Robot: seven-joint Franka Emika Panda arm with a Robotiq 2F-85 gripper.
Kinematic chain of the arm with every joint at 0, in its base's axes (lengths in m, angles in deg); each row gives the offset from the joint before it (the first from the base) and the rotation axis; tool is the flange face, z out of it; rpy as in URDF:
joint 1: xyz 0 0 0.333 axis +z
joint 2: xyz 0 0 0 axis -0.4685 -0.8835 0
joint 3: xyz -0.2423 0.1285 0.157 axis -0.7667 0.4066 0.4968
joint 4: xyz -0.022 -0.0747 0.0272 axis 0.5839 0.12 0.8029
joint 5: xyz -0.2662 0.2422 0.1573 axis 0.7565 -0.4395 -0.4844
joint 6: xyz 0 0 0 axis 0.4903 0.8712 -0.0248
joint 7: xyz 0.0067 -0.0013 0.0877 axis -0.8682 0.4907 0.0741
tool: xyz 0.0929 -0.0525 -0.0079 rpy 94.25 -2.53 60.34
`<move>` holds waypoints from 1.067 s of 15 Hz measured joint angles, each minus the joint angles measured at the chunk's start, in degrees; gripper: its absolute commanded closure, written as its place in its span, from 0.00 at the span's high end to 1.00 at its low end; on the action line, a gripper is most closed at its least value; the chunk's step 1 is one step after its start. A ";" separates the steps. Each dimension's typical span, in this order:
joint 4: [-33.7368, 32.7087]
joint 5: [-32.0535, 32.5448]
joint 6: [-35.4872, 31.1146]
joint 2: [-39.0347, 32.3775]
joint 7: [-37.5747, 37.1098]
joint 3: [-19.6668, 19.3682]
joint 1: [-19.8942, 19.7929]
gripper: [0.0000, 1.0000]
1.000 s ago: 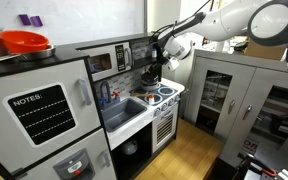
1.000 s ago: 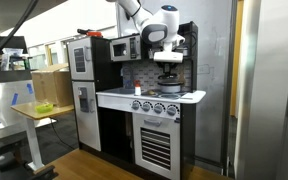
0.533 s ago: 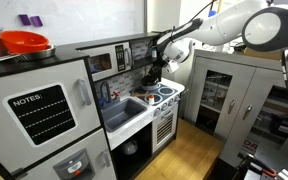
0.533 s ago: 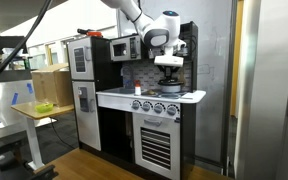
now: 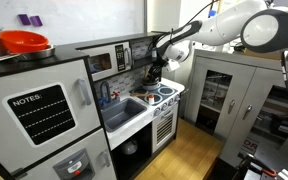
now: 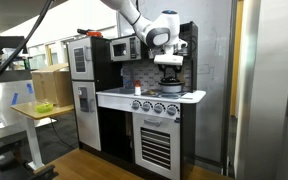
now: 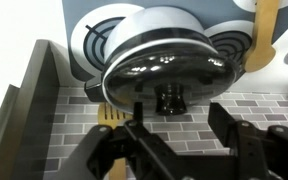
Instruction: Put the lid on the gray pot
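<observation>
1. toy kitchen stove (image 7: 89, 40) carries the gray pot (image 7: 169, 20).
2. lid (image 7: 169, 65) sits on the pot.
3. arm (image 5: 219, 25) reaches over the stove, gripper (image 7: 176, 115) jaws parted astride the lid's knob (image 7: 169, 98), clear of it.

A toy kitchen unit (image 5: 84, 80) stands on a wooden floor (image 5: 189, 150). A red-orange bowl (image 5: 24, 42) rests on top of the unit; a purple object (image 5: 29, 19) shows above the bowl. The refrigerator door carries a black panel (image 5: 39, 112) marked "NOTES". A microwave (image 5: 109, 60) is mounted above the sink basin (image 5: 124, 110), and a faucet (image 5: 106, 94) stands at the basin's rear edge. An oven door (image 6: 156, 145) occupies the lower front. The rear wall is a gray brick-pattern panel (image 7: 79, 135). A gray cabinet (image 5: 229, 95) stands beside the unit. In an exterior view, a cardboard box (image 6: 49, 88) sits on a light wooden desk (image 6: 29, 113).
</observation>
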 measured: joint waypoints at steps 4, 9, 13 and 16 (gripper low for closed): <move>-0.78 1.47 0.00 -0.13 -0.72 0.20 -0.02 1.00; -1.05 3.33 0.29 -0.15 -2.27 0.29 -0.03 1.00; -1.06 6.40 1.50 0.41 -6.86 -0.26 0.00 1.00; -0.11 9.18 1.54 2.10 -11.94 -1.09 0.13 1.00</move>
